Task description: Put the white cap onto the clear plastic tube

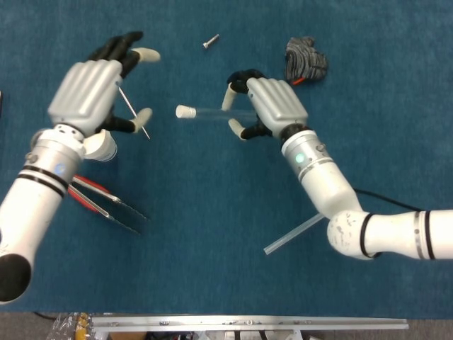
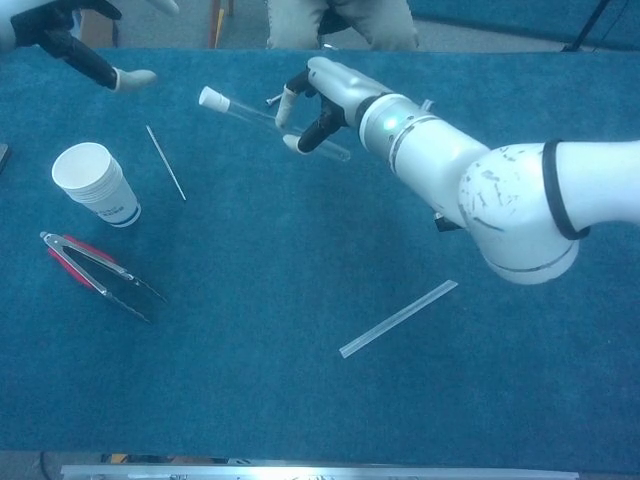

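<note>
Fingers (image 1: 234,95) of right hand (image 1: 272,106) grasping clear plastic tube (image 1: 216,112) (white cap (image 1: 185,111) already on); left hand (image 1: 88,92) released, spread, holding nothing above tabletop (image 1: 212,212).

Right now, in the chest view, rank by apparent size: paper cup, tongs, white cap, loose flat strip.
1. tongs and loose flat strip, too close in length to rank
2. paper cup
3. white cap

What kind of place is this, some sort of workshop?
Probably a robot test bench or lab: a blue-carpeted table set with small props, such as a paper cup, tongs and a capped clear plastic tube held by the right hand.
</note>
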`<state>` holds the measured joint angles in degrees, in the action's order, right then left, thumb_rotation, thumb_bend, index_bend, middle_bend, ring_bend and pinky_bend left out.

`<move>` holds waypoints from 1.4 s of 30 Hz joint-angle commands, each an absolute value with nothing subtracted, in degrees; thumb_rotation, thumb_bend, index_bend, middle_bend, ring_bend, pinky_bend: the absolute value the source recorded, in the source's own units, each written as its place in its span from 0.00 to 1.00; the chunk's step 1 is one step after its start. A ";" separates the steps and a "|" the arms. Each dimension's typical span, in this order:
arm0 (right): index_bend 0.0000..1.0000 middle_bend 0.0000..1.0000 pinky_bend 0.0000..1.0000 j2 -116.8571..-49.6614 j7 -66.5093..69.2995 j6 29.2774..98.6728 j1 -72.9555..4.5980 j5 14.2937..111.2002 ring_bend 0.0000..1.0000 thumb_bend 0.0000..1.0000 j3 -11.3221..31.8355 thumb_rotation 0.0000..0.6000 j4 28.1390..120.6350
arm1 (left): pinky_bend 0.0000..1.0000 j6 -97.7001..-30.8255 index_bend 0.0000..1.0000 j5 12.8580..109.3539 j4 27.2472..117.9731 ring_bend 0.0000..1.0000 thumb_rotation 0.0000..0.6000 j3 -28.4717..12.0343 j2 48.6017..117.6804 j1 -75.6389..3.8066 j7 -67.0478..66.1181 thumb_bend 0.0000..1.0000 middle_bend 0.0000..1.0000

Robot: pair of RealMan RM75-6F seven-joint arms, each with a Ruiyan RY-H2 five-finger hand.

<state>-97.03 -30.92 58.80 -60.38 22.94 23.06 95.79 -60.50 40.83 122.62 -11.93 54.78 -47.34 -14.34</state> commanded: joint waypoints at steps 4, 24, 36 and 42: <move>0.68 0.24 0.42 -92.93 -35.46 57.16 -62.22 18.35 0.14 0.38 20.65 1.00 98.72 | 0.00 -64.29 0.18 47.94 122.98 0.00 1.00 -9.49 51.74 -43.46 -16.46 0.32 0.03; 0.68 0.24 0.42 -100.85 -39.93 56.36 -64.96 19.75 0.14 0.38 10.92 1.00 88.44 | 0.00 -67.91 0.18 57.88 120.46 0.00 1.00 -8.00 49.01 -35.30 -12.64 0.32 0.03; 0.68 0.24 0.42 -107.47 -41.44 55.58 -65.61 21.89 0.14 0.38 10.60 1.00 80.87 | 0.00 -67.74 0.18 59.53 119.11 0.00 1.00 -8.32 48.56 -32.58 -10.03 0.32 0.03; 0.49 0.19 0.40 -107.18 -41.73 54.80 -65.01 22.17 0.14 0.38 10.74 1.00 80.95 | 0.00 -67.27 0.18 60.18 118.17 0.00 1.00 -8.36 48.77 -31.61 -9.13 0.32 0.03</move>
